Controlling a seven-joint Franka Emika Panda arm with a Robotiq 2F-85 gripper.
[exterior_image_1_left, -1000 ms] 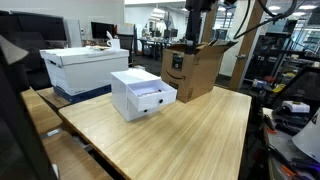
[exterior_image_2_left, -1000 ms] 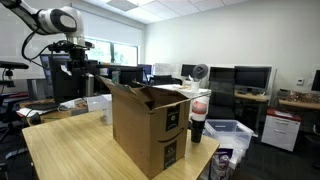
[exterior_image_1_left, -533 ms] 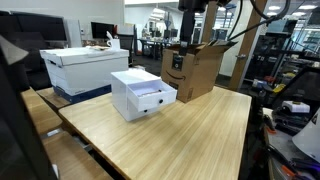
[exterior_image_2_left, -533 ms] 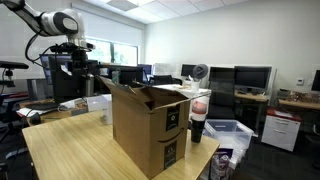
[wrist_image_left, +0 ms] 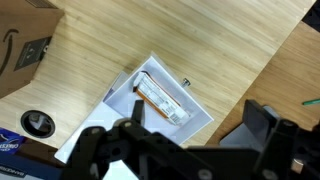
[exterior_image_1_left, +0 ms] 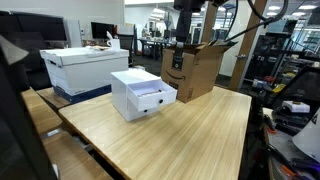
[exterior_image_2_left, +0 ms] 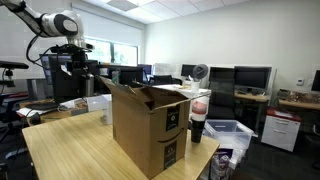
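Note:
My gripper is open and empty, hanging high above the wooden table. In the wrist view its two dark fingers frame a small white drawer box whose open drawer holds a flat labelled packet. In an exterior view the gripper is up in front of the cardboard box, above and behind the white drawer box. In an exterior view the gripper hangs at the left, beyond the cardboard box.
A large white storage box stands beside the table. A dark cup stands next to the cardboard box. A clear bin, desks and monitors lie beyond the table edge.
The arm has shifted sideways, towards the white drawer box. The gripper stays open. Nothing on the table has moved.

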